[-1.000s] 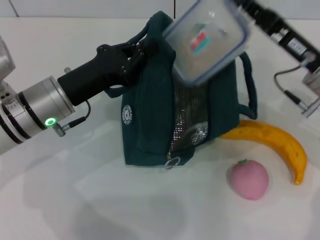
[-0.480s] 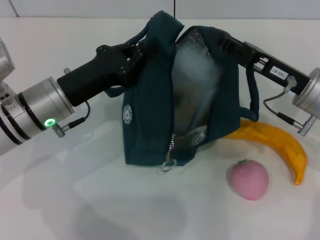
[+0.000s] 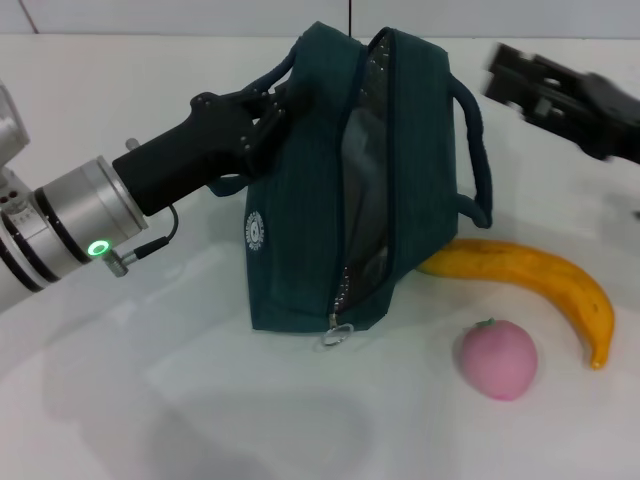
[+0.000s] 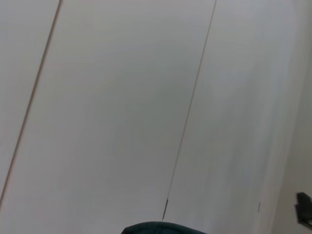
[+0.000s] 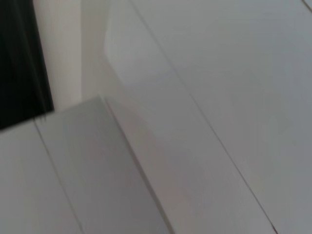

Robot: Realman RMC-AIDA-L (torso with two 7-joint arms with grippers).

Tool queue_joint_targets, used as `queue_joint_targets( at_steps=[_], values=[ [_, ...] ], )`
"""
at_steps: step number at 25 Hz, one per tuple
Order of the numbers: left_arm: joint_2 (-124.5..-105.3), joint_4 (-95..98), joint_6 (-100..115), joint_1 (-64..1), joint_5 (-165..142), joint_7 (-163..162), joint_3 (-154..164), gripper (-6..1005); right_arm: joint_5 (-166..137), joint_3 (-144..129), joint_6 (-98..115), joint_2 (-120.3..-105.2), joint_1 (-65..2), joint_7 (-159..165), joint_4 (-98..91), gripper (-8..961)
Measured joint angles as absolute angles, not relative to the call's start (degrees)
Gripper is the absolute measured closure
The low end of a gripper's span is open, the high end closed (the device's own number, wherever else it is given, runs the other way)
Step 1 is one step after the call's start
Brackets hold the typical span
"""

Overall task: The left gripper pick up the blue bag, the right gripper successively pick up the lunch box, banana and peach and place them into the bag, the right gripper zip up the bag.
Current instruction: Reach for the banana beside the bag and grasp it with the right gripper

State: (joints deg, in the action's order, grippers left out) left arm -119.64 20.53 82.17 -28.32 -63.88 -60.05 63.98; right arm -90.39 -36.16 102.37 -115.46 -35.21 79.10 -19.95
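Note:
The blue bag [image 3: 300, 220] stands upright on the white table [image 3: 150, 400], its top zipper gaping and silver lining showing. My left gripper [image 3: 283, 97] is shut on the bag's left handle and upper edge; the bag's dark top [image 4: 161, 228] peeks into the left wrist view. The lunch box is hidden, with only a grey sheen inside the bag's opening. The banana [image 3: 530, 275] lies just right of the bag, one end touching its base. In front of the banana sits the peach [image 3: 497, 360]. My right gripper [image 3: 505, 78] hovers above and right of the bag, holding nothing.
The bag's metal ring zipper pull [image 3: 338, 333] hangs at its front bottom corner. The bag's right handle [image 3: 478, 160] loops out toward the right arm. The right wrist view shows pale surfaces and a large dark area at the upper left.
The lunch box went from above the bag down into its opening and out of sight. The right gripper then pulled back up and to the right, empty. The left arm stayed still.

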Motion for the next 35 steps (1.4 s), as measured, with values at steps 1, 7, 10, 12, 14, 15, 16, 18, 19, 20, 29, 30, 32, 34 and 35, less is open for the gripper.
queue_joint_targets(
  at_steps=[1,7,10,12,14,15,16,18,19,20,29,30,32,34,35],
  values=[
    [-119.6,20.5,82.2,-28.3,-63.9,-59.9,64.0,963,-90.4,-37.4,102.3,-115.45,-33.8,80.9,-23.3,497],
    [-119.46,20.5,82.2,-27.8,-63.9,-59.1,63.9,962,-99.6,-50.1,93.4,-115.67,-22.6,99.4,-55.0,318],
    [-119.39,20.5,82.0,-27.6,-64.0,-58.9,63.9,962,-107.4,-54.3,89.6,-115.57,-22.8,106.3,-61.6,277],
    [-119.42,20.5,80.8,-28.2,-64.2,-58.8,63.9,962,-112.9,-55.7,87.9,-115.46,-24.2,110.0,-64.0,276],
    [-119.49,20.5,79.9,-28.7,-64.3,-58.7,63.9,962,-117.5,-56.5,87.1,-115.44,-25.7,113.0,-65.5,259],
    [-119.51,20.5,79.6,-29.1,-64.3,-58.7,63.9,962,-119.9,-57.1,86.9,-115.43,-26.6,114.4,-66.3,250],
    [-119.51,20.6,79.4,-29.4,-64.2,-58.7,63.9,962,-122.2,-57.7,86.8,-115.41,-27.6,115.9,-67.0,241],
    [-119.48,20.5,79.2,-29.8,-64.2,-58.6,63.9,962,-126.6,-59.5,86.8,-115.37,-29.6,118.6,-68.0,224],
    [-119.47,20.5,79.2,-29.8,-64.1,-58.6,63.9,962,-128.2,-60.4,86.8,-115.37,-30.5,119.5,-68.3,215],
    [-119.45,20.5,79.0,-29.9,-64.1,-58.6,63.9,962,-129.5,-61.5,86.8,-115.38,-31.3,120.5,-68.7,207],
    [-119.48,21.0,77.8,-30.0,-64.1,-58.6,63.9,962,-135.9,-70.4,86.2,-115.49,-36.2,127.3,-70.4,129],
    [-119.47,21.0,77.8,-30.0,-64.1,-58.6,63.9,962,-136.9,-71.9,86.1,-115.5,-36.7,127.9,-70.3,120],
    [-119.46,21.1,77.8,-30.1,-63.9,-58.6,63.9,962,-138.8,-74.5,85.7,-115.54,-37.7,128.8,-70.0,103],
    [-119.45,21.1,77.8,-30.1,-63.9,-58.5,63.9,962,-139.9,-77.0,85.1,-115.59,-38.4,129.5,-69.7,91],
    [-119.44,21.1,77.8,-30.1,-63.9,-58.3,63.9,962,-140.3,-78.3,84.7,-115.58,-38.8,130.0,-69.6,88]
  ],
)
